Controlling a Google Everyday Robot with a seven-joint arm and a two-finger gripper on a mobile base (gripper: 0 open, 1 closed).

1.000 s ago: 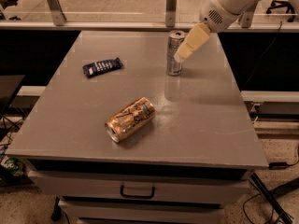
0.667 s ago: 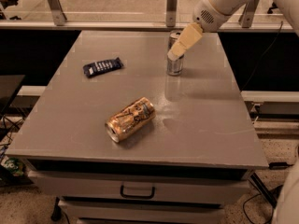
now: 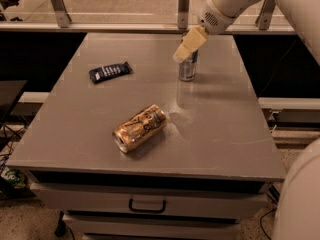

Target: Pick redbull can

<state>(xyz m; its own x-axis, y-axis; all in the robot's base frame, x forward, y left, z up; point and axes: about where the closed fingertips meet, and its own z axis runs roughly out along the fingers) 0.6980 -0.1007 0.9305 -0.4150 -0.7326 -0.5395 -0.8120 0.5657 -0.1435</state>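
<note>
The redbull can (image 3: 187, 69) stands upright on the far middle part of the grey table (image 3: 220, 129); it is slim, silver and blue. My gripper (image 3: 186, 47) hangs from the white arm that comes in from the upper right. Its cream-coloured fingers (image 3: 190, 43) point down-left and cover the can's top. Only the can's lower half shows below them.
A gold can (image 3: 139, 128) lies on its side near the table's front middle. A flat dark-blue snack wrapper (image 3: 110, 72) lies at the far left. A metal railing (image 3: 184, 6) runs behind the table. A drawer with a handle (image 3: 147, 205) sits under the front edge.
The arm has swung left and down. The gripper has moved from the can's right side to over its top.
</note>
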